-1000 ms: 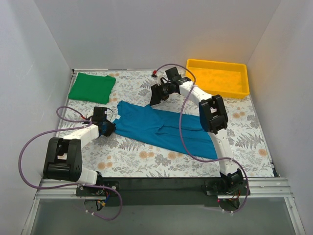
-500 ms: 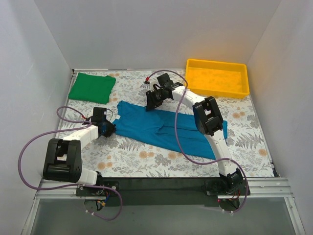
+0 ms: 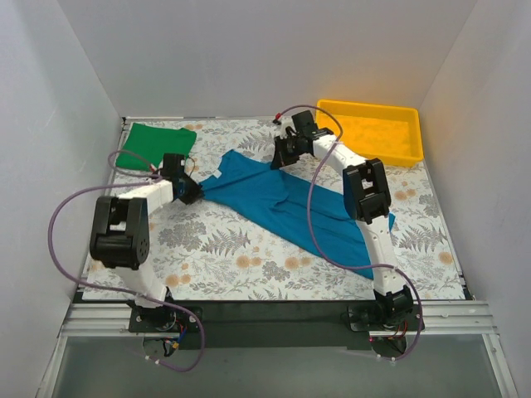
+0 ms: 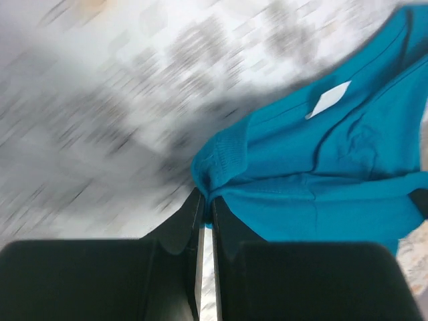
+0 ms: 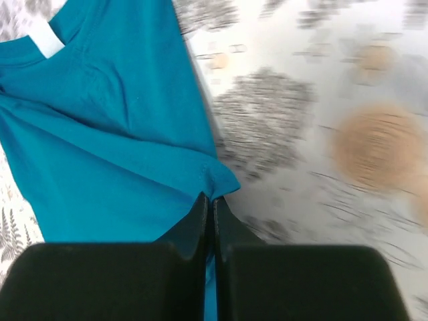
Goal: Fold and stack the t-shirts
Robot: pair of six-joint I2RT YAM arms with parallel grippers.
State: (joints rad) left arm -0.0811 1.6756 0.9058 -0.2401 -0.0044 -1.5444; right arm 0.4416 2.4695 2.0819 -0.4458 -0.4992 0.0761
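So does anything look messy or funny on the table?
The teal-blue t-shirt does: it lies slanted and wrinkled, unfolded, pinched at its collar end by the left pincer and right pincer. The green t-shirt sits neatly folded in the far left corner.

A table [image 3: 216, 265] with a pale top printed in grey ferns and orange flowers sits boxed in by 3 plain white walls [image 3: 265, 58], far, left and right, under soft even light, with a black strip [image 3: 265, 311] along its near edge.

Bright, even light; both wrist views motion-blurred.
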